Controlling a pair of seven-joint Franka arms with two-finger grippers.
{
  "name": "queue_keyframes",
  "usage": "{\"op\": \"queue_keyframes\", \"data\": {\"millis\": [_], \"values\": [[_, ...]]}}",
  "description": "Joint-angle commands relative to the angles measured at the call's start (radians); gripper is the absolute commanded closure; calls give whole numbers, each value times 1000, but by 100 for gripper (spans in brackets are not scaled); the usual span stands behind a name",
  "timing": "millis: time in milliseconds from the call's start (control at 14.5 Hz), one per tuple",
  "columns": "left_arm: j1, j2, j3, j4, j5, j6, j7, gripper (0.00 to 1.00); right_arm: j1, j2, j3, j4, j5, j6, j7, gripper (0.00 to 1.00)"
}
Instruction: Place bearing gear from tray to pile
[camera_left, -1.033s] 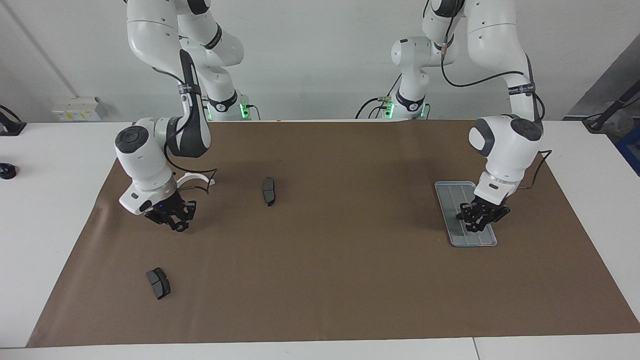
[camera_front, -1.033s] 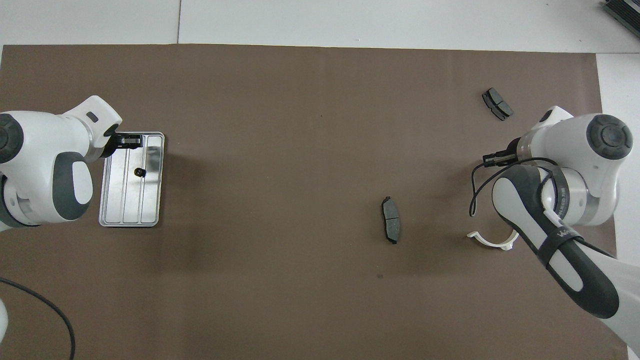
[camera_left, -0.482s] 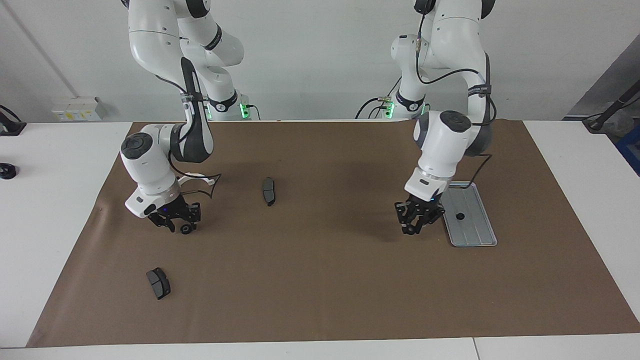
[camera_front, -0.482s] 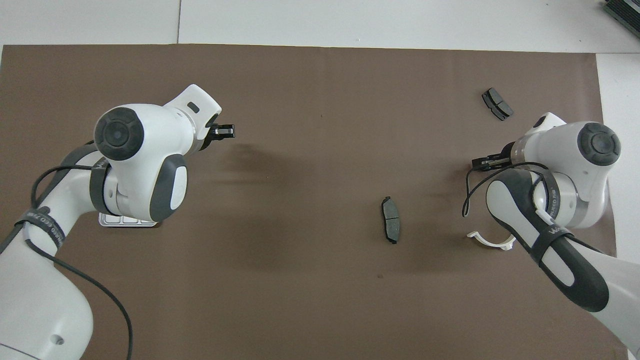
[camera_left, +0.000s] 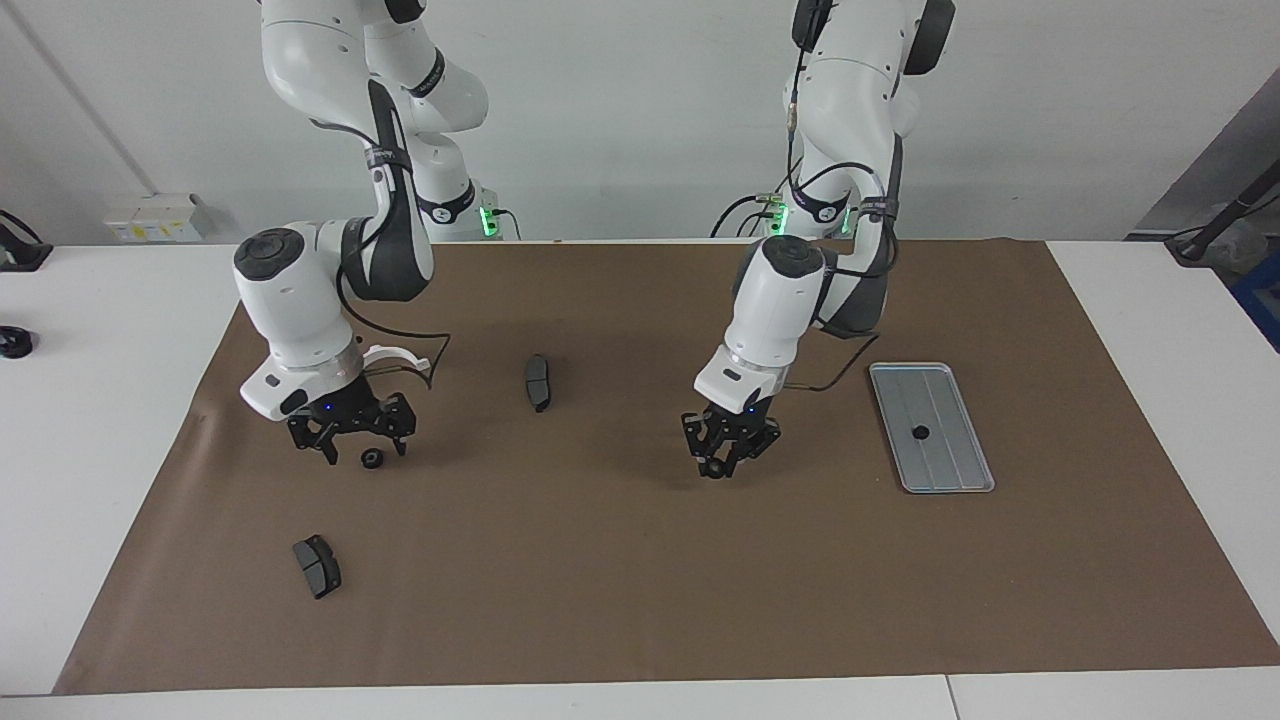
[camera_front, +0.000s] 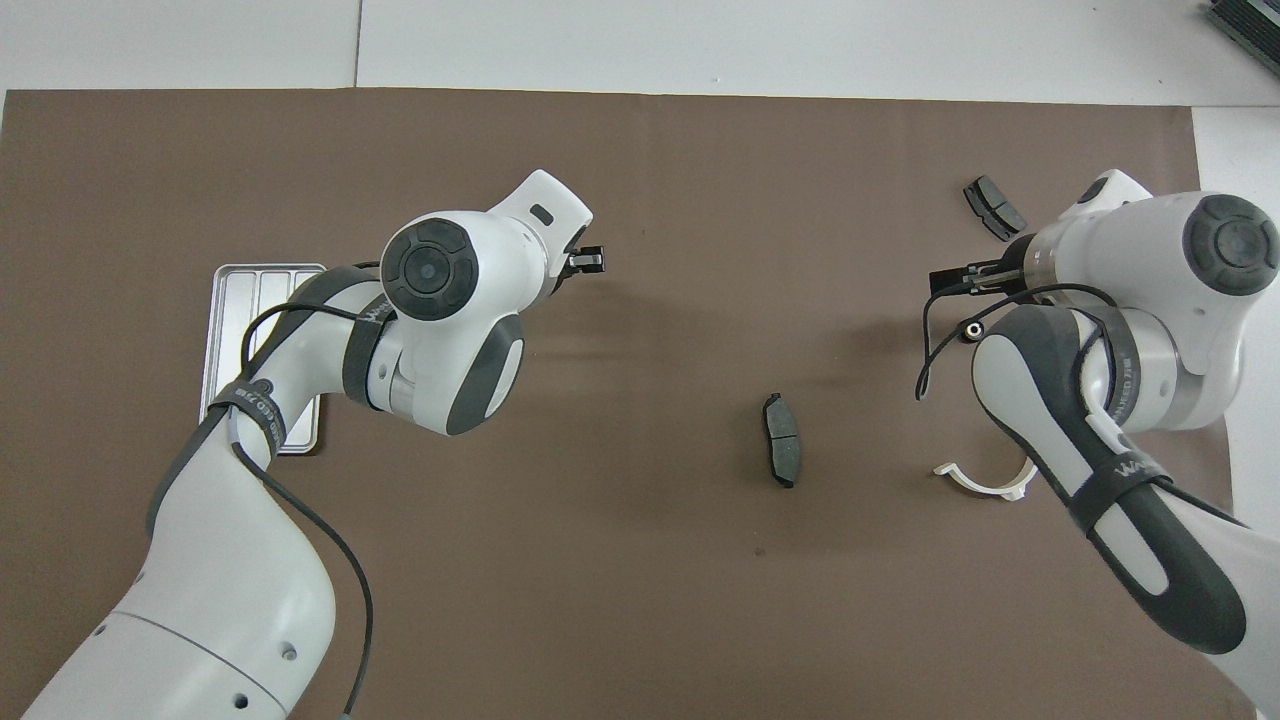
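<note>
Bearing gear in tray (camera_left: 920, 433): small, dark and round, lying alone near the middle of the tray.
Tray (camera_left: 955, 470) (camera_front: 262, 290): flat on the brown mat (camera_left: 640, 560) toward my left arm's end of the table (camera_left: 100, 330). In the overhead view my left arm covers part of it.
Carried bearing gear (camera_left: 716, 468): a small dark round piece at the tips of my left pincer.
Left pincer (camera_left: 722, 462) (camera_front: 592, 262): fingers drawn close together on that carried piece. It hangs low over bare mat, between the tray and the middle brake pad, well apart from both.
Bearing gear on mat (camera_left: 371, 459) (camera_front: 970, 330): lies on the mat toward my right arm's end, among the pile parts. It is farther from the robots than the white bracket and nearer than the end brake pad.
Right pincer (camera_left: 360, 447) (camera_front: 945, 282): fingers spread wide with nothing in them, just above the gear on the mat and not touching it.
White bracket (camera_left: 395, 353) (camera_front: 985, 487): half-ring, partly under my right arm.
Middle brake pad (camera_left: 538, 381) (camera_front: 782, 440): lies by itself near the table's middle.
End brake pad (camera_left: 317, 566) (camera_front: 993, 207): the pile part farthest from the robots.
</note>
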Motion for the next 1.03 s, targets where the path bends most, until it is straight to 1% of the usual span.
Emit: {"op": "queue_keyframes", "data": {"millis": [0, 207, 482, 551, 620, 689, 758, 827, 964], "values": [[-28, 69, 15, 96, -8, 9, -38, 100, 53, 13, 1, 63, 6, -35, 114, 0], [-46, 80, 11, 94, -9, 53, -35, 100, 113, 36, 1, 114, -3, -35, 193, 0], [-66, 80, 9, 80, -11, 73, -34, 100, 113, 47, 1, 111, -3, -21, 193, 0], [-69, 78, 8, 64, -11, 75, -34, 96, 113, 45, 1, 113, -3, -23, 194, 0], [-75, 78, 8, 54, -13, 86, -35, 89, 114, 45, 1, 113, -3, -23, 194, 0], [-80, 77, 8, 44, -13, 90, -38, 70, 114, 45, 1, 114, -3, -23, 194, 0], [-83, 75, 8, 42, -13, 90, -38, 38, 116, 45, 1, 114, -3, -21, 194, 0], [-84, 74, 8, 48, -13, 90, -40, 0, 116, 45, 1, 114, -3, -21, 194, 0], [-84, 72, 9, 56, -13, 86, -40, 0, 122, 45, 1, 114, -3, -21, 196, 0]]}}
